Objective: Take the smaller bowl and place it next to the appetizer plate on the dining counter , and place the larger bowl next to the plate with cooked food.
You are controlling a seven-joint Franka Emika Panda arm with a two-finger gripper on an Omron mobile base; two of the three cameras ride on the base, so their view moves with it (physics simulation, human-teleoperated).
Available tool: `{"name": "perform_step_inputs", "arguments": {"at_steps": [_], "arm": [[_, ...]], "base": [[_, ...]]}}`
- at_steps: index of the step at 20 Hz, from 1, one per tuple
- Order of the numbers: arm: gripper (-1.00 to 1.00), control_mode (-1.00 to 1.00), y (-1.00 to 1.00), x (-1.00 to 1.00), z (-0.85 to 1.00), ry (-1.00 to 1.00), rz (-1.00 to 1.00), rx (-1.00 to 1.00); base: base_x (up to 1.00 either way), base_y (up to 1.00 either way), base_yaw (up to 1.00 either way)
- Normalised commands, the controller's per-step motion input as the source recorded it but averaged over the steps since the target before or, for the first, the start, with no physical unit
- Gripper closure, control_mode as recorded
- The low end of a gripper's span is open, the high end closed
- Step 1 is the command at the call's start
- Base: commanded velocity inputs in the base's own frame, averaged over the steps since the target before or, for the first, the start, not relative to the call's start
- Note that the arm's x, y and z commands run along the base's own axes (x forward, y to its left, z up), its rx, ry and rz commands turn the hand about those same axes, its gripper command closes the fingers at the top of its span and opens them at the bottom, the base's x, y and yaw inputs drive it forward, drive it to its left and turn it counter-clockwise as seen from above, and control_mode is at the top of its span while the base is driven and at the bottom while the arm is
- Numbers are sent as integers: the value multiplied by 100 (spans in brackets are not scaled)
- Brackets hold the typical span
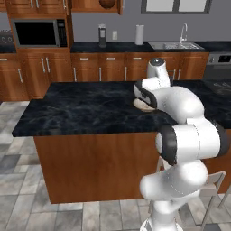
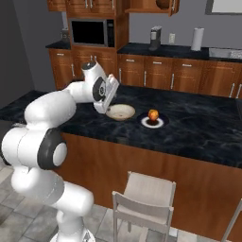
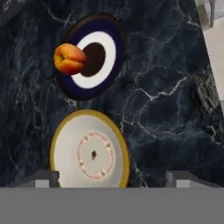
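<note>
Gripper (image 3: 113,178) spread wide above the smaller bowl (image 2: 120,112), sitting just beside the appetizer plate (image 2: 152,122) on the table (image 2: 198,127).

Two cameras stood behind the arm, left and right, looking forward and down over the dining counter (image 1: 81,108) toward the back cabinets. Both caught the smaller bowl (image 2: 120,112). The hand camera hung close above, looking down on that bowl and the appetizer plate (image 3: 109,52) beside it.
</note>
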Motion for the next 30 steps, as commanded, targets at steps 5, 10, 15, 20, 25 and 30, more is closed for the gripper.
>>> {"name": "perform_step_inputs", "arguments": {"at_steps": [5, 10, 15, 20, 25, 30], "arm": [[-100, -100, 1, -100, 65, -7, -16, 3], [-100, -100, 26, -100, 34, -44, -2, -4], [-100, -100, 54, -100, 14, -57, 1, -9], [-100, 100, 0, 0, 0, 0, 0, 0], [-100, 100, 0, 0, 0, 0, 0, 0], [-100, 100, 0, 0, 0, 0, 0, 0]], "base": [[0, 0, 0], [0, 0, 0], [0, 0, 0], [-68, 94, 26], [-16, 100, 22], [53, 100, 2]]}}
